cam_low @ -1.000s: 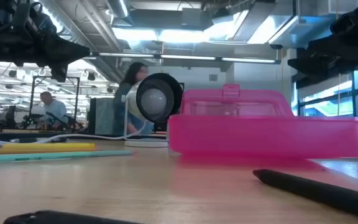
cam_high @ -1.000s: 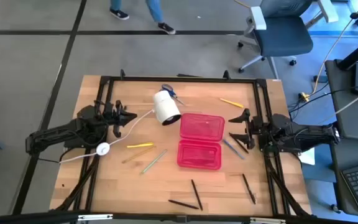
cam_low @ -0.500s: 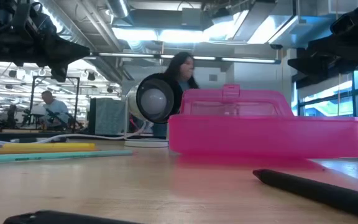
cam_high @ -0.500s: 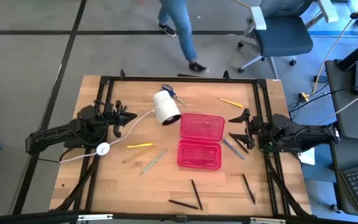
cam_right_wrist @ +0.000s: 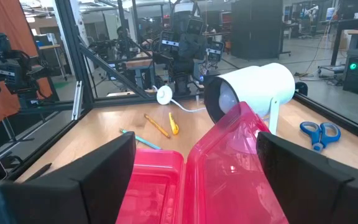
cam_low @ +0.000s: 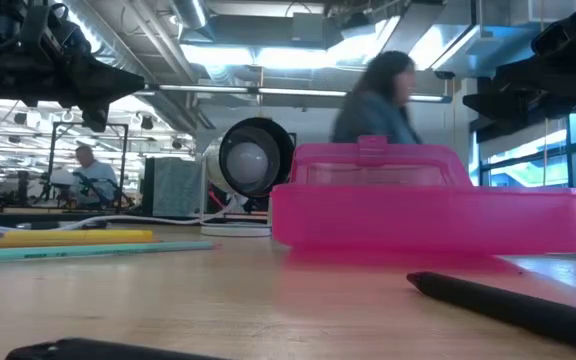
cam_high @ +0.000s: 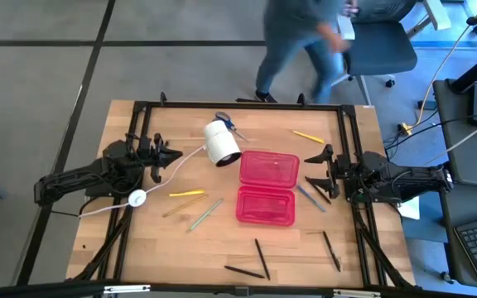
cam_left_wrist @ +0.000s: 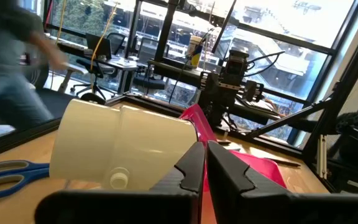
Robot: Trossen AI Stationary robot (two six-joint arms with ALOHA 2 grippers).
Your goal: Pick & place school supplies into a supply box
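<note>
The supply box [cam_high: 266,189], translucent pink-red, lies open in the table's middle, with its lid [cam_high: 268,169] tilted up on the far side of its tray [cam_high: 265,206]. Pens and pencils lie scattered on the wood: yellow [cam_high: 187,193], tan [cam_high: 179,206] and pale green [cam_high: 204,214] ones left of the box, a yellow one [cam_high: 309,136] far right, blue [cam_high: 310,197] and black [cam_high: 319,189] ones right of it, and black ones [cam_high: 261,258] near the front edge. My left gripper [cam_high: 177,156] hovers shut at the left. My right gripper [cam_high: 309,170] hovers open right of the box [cam_right_wrist: 166,180].
A white cylinder [cam_high: 221,142] with a white cable [cam_high: 168,174] lies on its side left of the lid, with blue scissors [cam_high: 226,122] beyond it. A black frame [cam_high: 238,105] rims the table. A person [cam_high: 305,41] and an office chair [cam_high: 375,45] are beyond the far edge.
Both arms and everything on the table have kept still. A person has walked past beyond the far edge, from the middle toward the right.
</note>
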